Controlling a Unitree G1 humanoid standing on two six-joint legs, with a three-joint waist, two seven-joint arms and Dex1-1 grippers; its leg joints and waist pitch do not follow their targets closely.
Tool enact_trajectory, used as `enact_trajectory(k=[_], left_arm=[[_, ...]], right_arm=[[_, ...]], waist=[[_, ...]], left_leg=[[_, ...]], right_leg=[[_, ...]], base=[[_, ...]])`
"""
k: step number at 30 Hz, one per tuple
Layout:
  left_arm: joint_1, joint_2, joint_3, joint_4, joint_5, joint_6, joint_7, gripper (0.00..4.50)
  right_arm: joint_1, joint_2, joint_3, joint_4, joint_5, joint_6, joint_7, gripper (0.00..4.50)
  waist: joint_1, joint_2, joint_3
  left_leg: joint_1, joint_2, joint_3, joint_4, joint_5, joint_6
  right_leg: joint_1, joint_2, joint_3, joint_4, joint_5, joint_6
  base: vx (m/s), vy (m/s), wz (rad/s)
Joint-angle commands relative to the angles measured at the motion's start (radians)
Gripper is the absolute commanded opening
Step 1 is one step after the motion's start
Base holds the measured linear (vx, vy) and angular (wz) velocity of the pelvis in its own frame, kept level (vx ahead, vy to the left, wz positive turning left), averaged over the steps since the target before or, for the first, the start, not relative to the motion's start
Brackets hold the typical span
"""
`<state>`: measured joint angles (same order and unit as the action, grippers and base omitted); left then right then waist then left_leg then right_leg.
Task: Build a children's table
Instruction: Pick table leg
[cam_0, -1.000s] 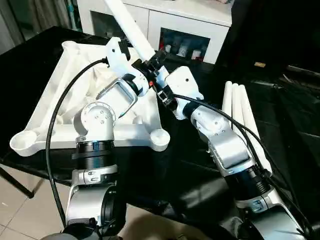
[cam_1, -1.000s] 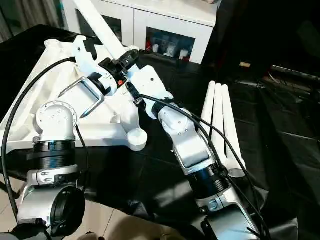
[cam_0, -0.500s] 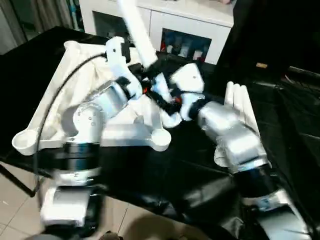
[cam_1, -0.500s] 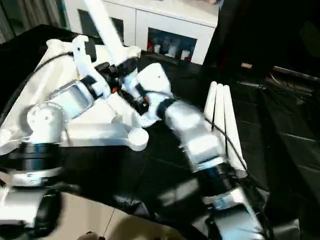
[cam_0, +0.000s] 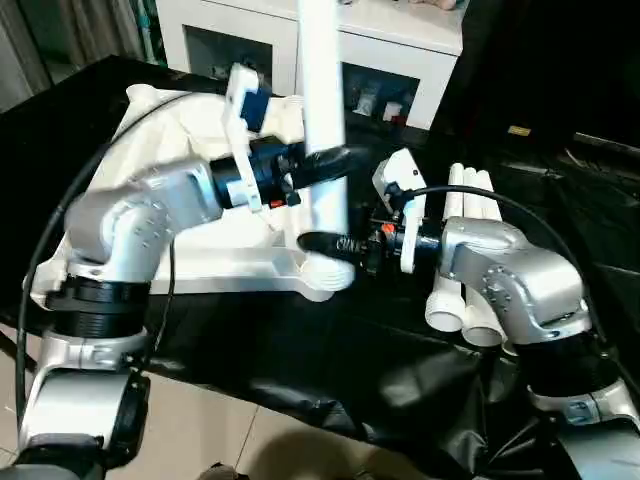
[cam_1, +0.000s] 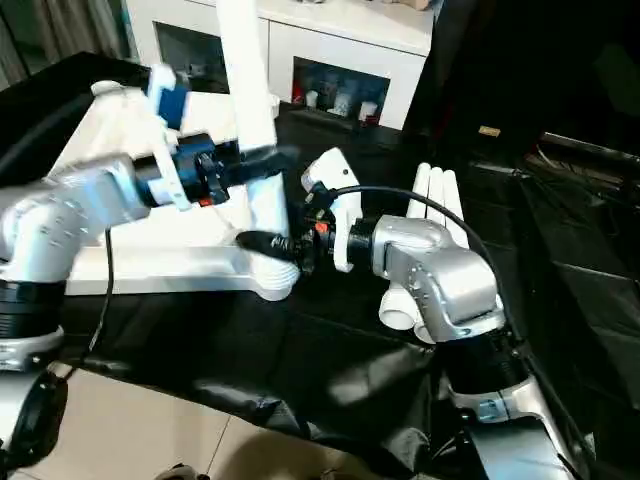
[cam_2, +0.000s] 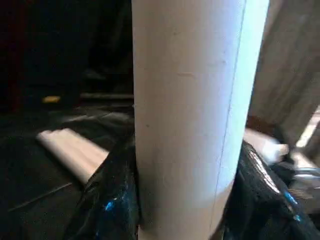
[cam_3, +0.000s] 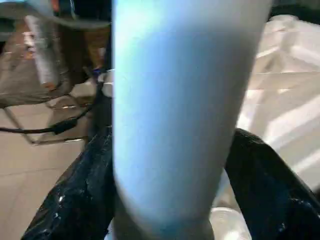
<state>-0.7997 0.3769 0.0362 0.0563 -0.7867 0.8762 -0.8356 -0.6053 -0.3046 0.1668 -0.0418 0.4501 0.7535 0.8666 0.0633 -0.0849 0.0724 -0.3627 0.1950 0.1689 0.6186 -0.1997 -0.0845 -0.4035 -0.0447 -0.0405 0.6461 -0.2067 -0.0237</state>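
The white tabletop (cam_0: 235, 263) lies upside down on the black-sheeted worktable, ribs up. One white tube leg (cam_0: 322, 80) stands upright with its lower end at the near right corner socket (cam_0: 328, 276). My left gripper (cam_0: 325, 162) is shut on the leg at mid height. Just above the socket, my right gripper (cam_0: 322, 243) is shut on the same leg from the other side. In the left wrist view the leg (cam_2: 185, 115) sits between the black fingers (cam_2: 107, 200); the right wrist view shows the leg (cam_3: 175, 110) likewise. Three more legs (cam_0: 470, 215) lie side by side to the right.
A white cabinet (cam_0: 380, 40) with glass doors stands behind the worktable. The black sheet (cam_0: 400, 360) hangs over the front edge above the tiled floor (cam_0: 200, 440). The spare legs lie close under my right forearm.
The leg has swung from a backward-left tilt to upright over the near right corner socket. Both arms swung with it; the right gripper stayed at about the same height.
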Motion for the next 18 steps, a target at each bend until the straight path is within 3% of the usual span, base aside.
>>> enact_trajectory(k=[1, 9, 18], left_arm=[[-0.031, 0.005, 0.004, -0.021, -0.030, 0.005, -0.049, 1.88], [-0.026, 0.008, 0.004, -0.005, -0.019, 0.006, -0.081, 1.88], [-0.026, 0.008, 0.014, 0.024, -0.020, 0.003, -0.073, 1.88]], right_arm=[[0.011, -0.024, -0.001, -0.022, 0.021, 0.038, 0.013, 2.86], [0.014, -0.030, -0.009, -0.033, 0.042, 0.077, 0.016, 2.07], [0.018, -0.017, -0.021, -0.043, 0.059, 0.095, -0.008, 1.98]], waist=[[0.006, 0.025, -0.076], [0.008, 0.026, -0.078], [0.011, 0.025, -0.078]], left_leg=[[0.009, 0.029, -0.005, -0.072, -0.067, -0.033], [0.008, 0.029, -0.005, -0.072, -0.061, -0.040], [0.008, 0.030, -0.005, -0.072, -0.062, -0.044]], right_leg=[[0.068, -0.079, 0.051, -0.065, -0.009, -0.218], [0.069, -0.080, 0.050, -0.063, 0.002, -0.214], [0.069, -0.081, 0.049, -0.063, -0.007, -0.208]], base=[[0.000, 0.000, 0.00], [0.000, 0.000, 0.00], [0.000, 0.000, 0.00]])
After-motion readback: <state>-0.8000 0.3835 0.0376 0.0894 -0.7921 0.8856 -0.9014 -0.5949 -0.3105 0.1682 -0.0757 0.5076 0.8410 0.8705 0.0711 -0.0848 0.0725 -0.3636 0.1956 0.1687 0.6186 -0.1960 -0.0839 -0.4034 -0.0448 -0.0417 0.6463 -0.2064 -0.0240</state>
